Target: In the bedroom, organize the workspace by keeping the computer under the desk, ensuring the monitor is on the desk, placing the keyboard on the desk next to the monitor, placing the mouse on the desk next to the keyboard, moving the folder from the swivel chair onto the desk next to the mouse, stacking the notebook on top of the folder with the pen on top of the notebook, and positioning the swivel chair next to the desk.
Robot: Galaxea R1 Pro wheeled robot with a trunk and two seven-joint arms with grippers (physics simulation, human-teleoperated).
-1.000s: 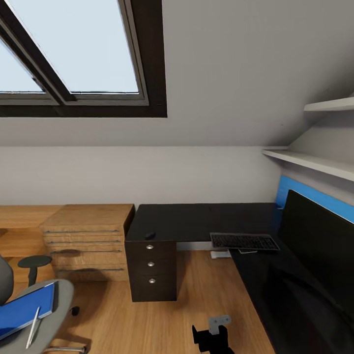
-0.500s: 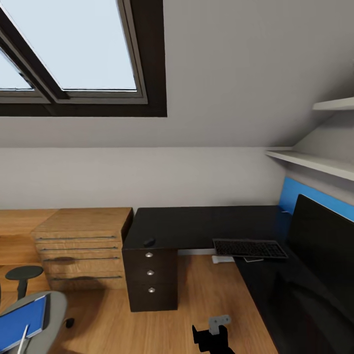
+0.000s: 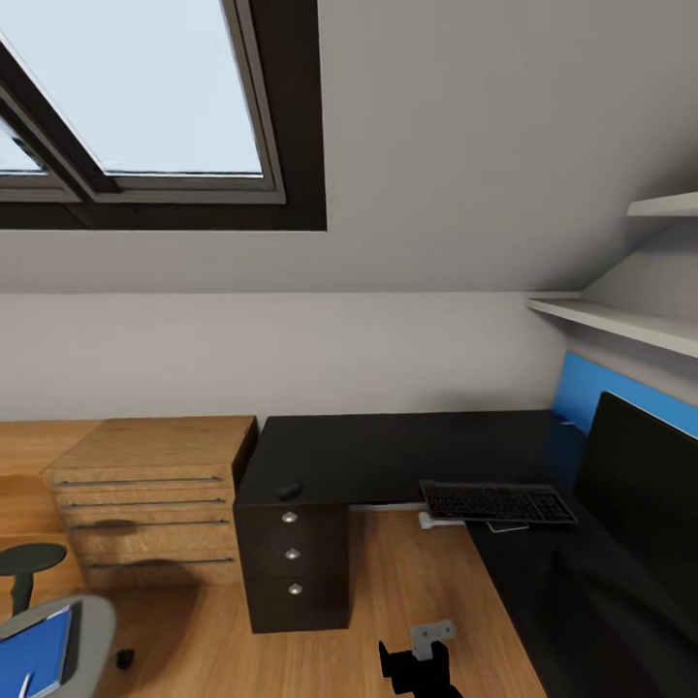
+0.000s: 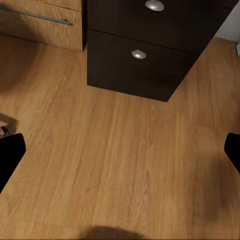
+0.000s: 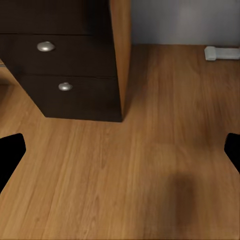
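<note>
One black L-shaped desk (image 3: pixel 388 448) stands under the sloped grey wall, its drawer unit (image 3: pixel 291 562) with three round silver knobs at the near left end. On the desk: a small dark mouse (image 3: pixel 287 490) near the left front edge above the drawers; a dark keyboard (image 3: pixel 498 503) at the inner corner, key legends too small to read; a monitor (image 3: pixel 642 485) along the right wing, black face toward the camera, cut off by the right edge. No brand or writing is legible on any item. Swivel chair (image 3: pixel 58 635) at the lower left corner, largely cropped, one black armrest showing; the blue folder (image 3: pixel 34 651) lies on its seat, partly out of frame. A light wooden dresser (image 3: pixel 145 499) stands just beside the drawer unit. Left gripper (image 4: pixel 120 150): fingers spread wide at the frame edges over bare plank floor (image 4: pixel 115 165), grasping nothing. Right gripper (image 5: pixel 120 150): likewise released, fingers apart, empty, over the floor before the drawers.
</note>
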